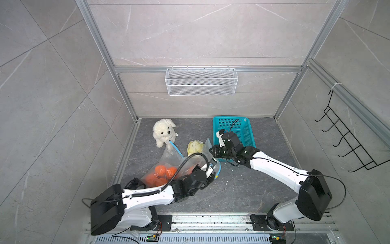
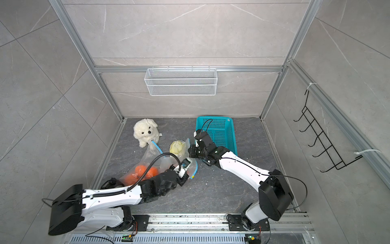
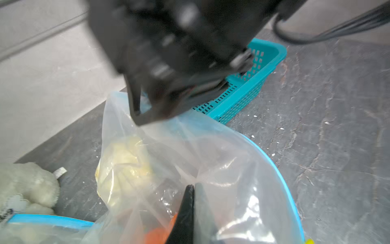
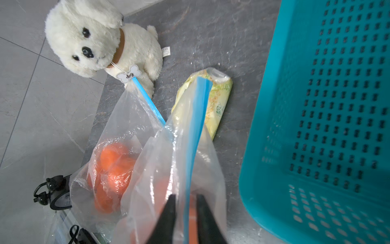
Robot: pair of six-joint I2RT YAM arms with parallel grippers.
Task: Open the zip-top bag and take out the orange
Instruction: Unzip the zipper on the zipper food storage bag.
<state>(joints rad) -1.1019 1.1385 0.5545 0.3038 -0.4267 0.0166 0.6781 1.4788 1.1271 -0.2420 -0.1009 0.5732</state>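
The clear zip-top bag (image 1: pixel 168 158) (image 2: pixel 150 155) with a blue zip strip (image 4: pixel 198 118) lies on the dark floor, its mouth raised. Several oranges (image 1: pixel 163 172) (image 2: pixel 143 171) (image 4: pixel 114 166) sit inside it. My left gripper (image 1: pixel 213 165) (image 3: pixel 193 187) is shut, pinching the bag's film near the rim, with one finger seen through the plastic. My right gripper (image 1: pixel 211 150) (image 4: pixel 185 197) reaches the opposite side of the mouth. Its jaws stand apart, straddling the blue strip without pressing on it.
A teal plastic basket (image 1: pixel 242 126) (image 4: pixel 316 126) stands just right of the bag. A white plush dog (image 1: pixel 163 131) touches the far corner of a second bag of oranges. A yellow-green packet (image 1: pixel 195 146) lies between them. A wire basket (image 1: pixel 201 81) and a black hook rack (image 1: pixel 348 143) hang on the walls.
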